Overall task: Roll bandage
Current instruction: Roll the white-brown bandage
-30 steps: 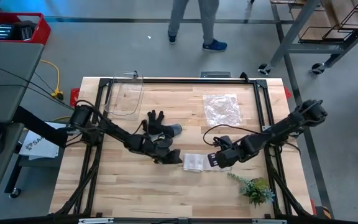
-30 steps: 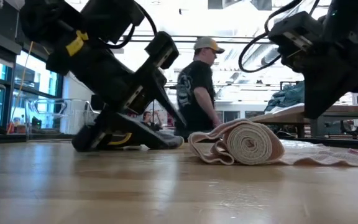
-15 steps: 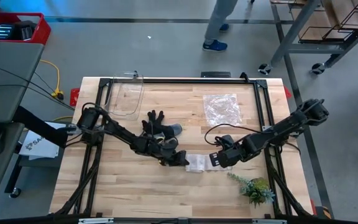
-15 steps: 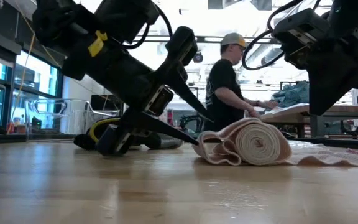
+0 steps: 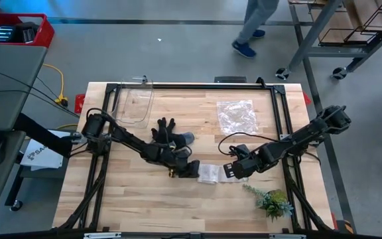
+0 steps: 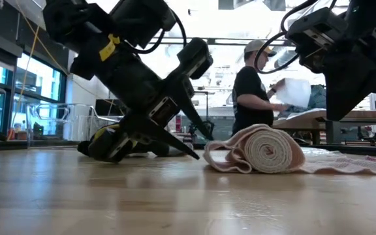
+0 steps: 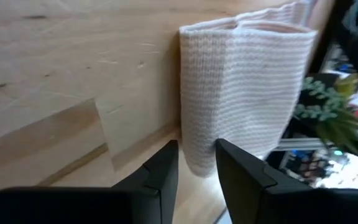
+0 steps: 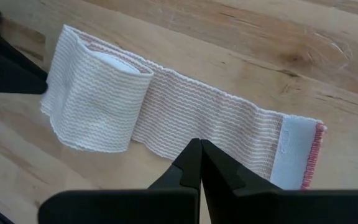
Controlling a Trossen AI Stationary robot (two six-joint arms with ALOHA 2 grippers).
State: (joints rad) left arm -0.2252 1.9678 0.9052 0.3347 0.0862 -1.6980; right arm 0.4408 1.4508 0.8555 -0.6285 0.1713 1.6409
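Pale wood tabletop (image 5: 144,192); ribbed bandage (image 8: 98,99) half rolled; left claw (image 7: 196,163) parted, right claw (image 8: 200,163) clenched empty.

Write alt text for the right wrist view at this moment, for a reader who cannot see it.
A mostly rolled white bandage lies on the wooden table, its short unrolled tail ending in a white strip with a red-stitched edge. The right gripper is shut, its tips over the tail's near edge. The left gripper shows dark beside the roll's far end.

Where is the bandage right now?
In the high view the bandage lies on the table's front middle, mostly rolled, between the left gripper and the right gripper.
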